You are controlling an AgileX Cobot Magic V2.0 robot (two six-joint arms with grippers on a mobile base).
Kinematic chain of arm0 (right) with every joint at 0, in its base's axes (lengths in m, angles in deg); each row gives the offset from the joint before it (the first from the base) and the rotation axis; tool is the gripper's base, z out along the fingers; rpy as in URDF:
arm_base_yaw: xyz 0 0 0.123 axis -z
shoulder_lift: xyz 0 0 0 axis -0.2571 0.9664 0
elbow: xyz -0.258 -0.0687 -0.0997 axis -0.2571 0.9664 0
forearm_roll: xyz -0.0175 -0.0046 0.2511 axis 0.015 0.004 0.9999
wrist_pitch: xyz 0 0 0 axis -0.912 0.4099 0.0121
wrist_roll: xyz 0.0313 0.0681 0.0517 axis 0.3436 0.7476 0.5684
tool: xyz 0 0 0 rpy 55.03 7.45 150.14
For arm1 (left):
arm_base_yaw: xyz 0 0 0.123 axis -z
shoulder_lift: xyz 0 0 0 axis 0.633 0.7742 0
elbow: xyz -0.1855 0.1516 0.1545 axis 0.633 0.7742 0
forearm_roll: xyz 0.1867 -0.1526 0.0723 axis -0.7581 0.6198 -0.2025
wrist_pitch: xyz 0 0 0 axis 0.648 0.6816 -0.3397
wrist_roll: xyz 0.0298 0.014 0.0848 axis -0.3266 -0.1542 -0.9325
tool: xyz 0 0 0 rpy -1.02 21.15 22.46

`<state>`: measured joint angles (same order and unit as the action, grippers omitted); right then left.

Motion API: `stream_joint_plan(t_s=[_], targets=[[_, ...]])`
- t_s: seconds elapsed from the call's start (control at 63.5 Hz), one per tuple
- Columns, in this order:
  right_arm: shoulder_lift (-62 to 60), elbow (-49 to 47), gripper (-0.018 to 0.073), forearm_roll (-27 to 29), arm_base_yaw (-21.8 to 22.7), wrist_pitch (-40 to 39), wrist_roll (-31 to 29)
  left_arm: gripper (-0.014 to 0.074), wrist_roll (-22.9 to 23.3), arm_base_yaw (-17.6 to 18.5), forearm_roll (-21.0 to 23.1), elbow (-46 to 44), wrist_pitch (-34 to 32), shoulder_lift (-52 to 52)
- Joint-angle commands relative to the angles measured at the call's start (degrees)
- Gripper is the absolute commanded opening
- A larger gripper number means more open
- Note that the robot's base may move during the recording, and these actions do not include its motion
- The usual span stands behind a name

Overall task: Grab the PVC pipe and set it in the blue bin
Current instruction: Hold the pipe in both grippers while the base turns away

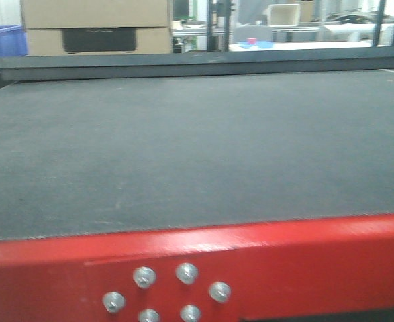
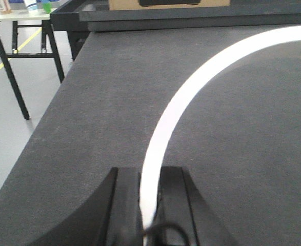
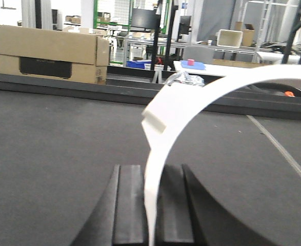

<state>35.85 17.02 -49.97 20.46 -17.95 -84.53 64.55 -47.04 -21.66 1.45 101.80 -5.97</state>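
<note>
Far left in my front view, a blue bin (image 1: 2, 41) sits beyond the desk (image 1: 197, 147). My left fingers (image 2: 124, 205) are closed narrow on the PVC pipe (image 2: 178, 102), a slim, smooth white arc sweeping up and rightward over the desk. My right fingers (image 3: 129, 205) pinch a white strip of the same kind, flatter, with a small step near the top before it curves right. I cannot tell whether it is one piece.
</note>
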Motion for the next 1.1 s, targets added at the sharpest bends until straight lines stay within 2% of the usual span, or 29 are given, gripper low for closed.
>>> stream_joint_plan(t_s=[0.0,1.086], targets=[[-0.3,0.1,-0.0155,-0.2,-0.1,-1.4,0.0,-0.0111,0.0,0.1,0.5,-0.2,-1.3,-0.5],[-0.3,0.1,-0.0155,-0.2,-0.1,-1.4,0.0,-0.0111,0.0,0.1,0.5,-0.2,-1.3,-0.5]])
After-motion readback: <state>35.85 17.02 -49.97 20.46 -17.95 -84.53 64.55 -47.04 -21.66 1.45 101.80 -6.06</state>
